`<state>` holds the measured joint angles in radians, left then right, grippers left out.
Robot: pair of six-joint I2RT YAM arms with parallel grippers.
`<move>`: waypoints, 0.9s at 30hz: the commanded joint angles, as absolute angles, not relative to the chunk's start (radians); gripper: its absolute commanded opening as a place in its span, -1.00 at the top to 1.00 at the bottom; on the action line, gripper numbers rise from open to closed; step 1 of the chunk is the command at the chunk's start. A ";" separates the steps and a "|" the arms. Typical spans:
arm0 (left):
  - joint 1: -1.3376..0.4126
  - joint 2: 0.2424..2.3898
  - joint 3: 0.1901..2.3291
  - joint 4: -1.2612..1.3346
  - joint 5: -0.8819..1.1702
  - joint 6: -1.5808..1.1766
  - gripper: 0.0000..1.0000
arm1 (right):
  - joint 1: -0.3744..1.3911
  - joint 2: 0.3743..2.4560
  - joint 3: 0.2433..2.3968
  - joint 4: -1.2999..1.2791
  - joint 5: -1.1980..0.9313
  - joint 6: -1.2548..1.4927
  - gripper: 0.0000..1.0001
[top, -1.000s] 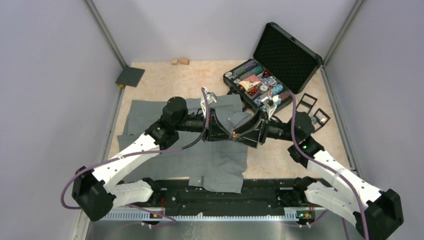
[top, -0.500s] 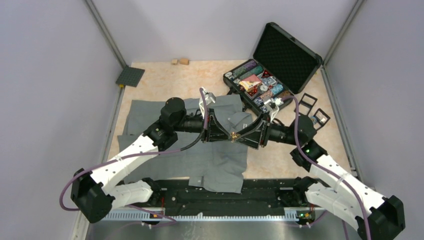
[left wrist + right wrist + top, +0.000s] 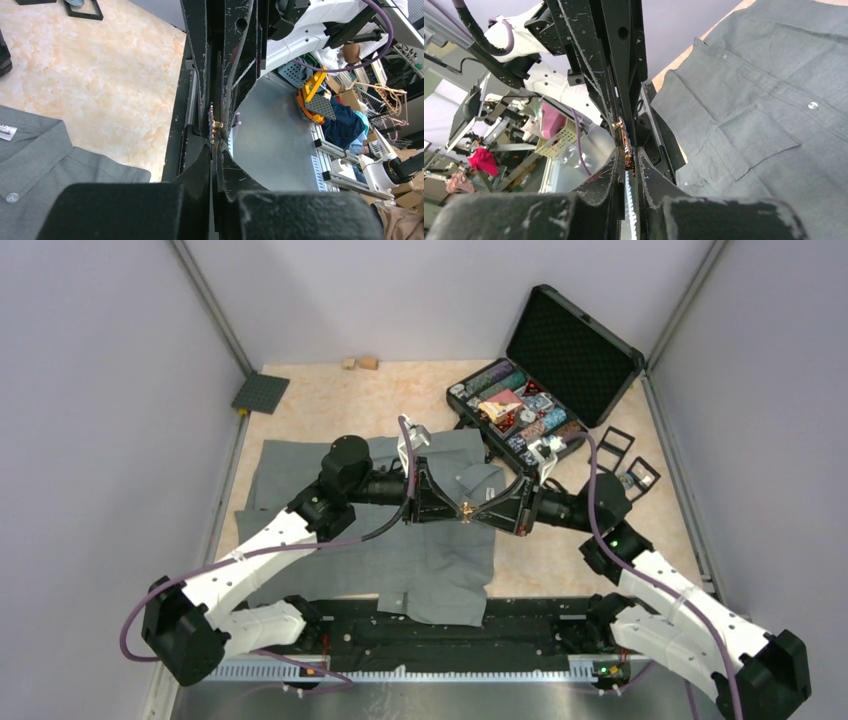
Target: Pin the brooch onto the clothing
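The clothing, a grey button-up shirt [image 3: 400,550], lies flat on the table; its collar and neck label show in the left wrist view [image 3: 40,155] and its pocket and buttons in the right wrist view [image 3: 774,100]. Above it the two grippers meet tip to tip. The small gold, multicoloured brooch [image 3: 466,508] sits between them. My left gripper [image 3: 460,510] is shut on the brooch [image 3: 214,131]. My right gripper [image 3: 473,511] comes from the opposite side, its jaws closed on the same brooch [image 3: 625,137]. Most of the brooch is hidden by the fingers.
An open black case [image 3: 520,410] full of poker chips stands at the back right, with black frames [image 3: 615,450] beside it. A dark grey plate [image 3: 260,393] and two small wooden blocks [image 3: 360,363] lie at the back left. The shirt hangs over the table's near edge.
My right gripper has closed its jaws onto the brooch. The left gripper has stayed shut and in place.
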<state>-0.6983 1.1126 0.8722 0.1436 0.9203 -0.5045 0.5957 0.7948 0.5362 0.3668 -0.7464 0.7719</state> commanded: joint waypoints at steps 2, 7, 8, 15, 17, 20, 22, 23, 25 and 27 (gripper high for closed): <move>-0.708 1.109 0.870 0.231 0.983 -0.526 1.00 | 0.600 0.851 0.549 0.301 -0.640 0.750 0.93; -0.710 1.116 0.869 0.240 0.993 -0.532 1.00 | 0.600 0.897 0.538 0.289 -0.599 0.753 1.00; -0.712 1.117 0.867 0.240 0.993 -0.532 1.00 | 0.600 0.903 0.535 0.293 -0.597 0.755 1.00; -0.713 1.120 0.869 0.239 0.987 -0.533 1.00 | 0.600 0.909 0.532 0.303 -0.609 0.750 0.98; -0.714 1.118 0.873 0.209 0.943 -0.516 1.00 | 0.600 0.904 0.539 0.296 -0.616 0.744 0.90; -0.713 1.110 0.893 0.102 0.831 -0.450 1.00 | 0.600 0.893 0.546 0.279 -0.620 0.732 0.79; -0.713 1.104 0.895 0.063 0.761 -0.430 1.00 | 0.600 0.874 0.546 0.271 -0.614 0.726 0.74; -0.712 1.103 0.893 0.058 0.745 -0.428 1.00 | 0.600 0.866 0.545 0.270 -0.610 0.726 0.71; -0.712 1.106 0.893 0.052 0.722 -0.433 1.00 | 0.600 0.842 0.543 0.266 -0.601 0.723 0.58; -0.710 1.115 0.899 0.039 0.706 -0.435 1.00 | 0.600 0.821 0.544 0.260 -0.595 0.718 0.50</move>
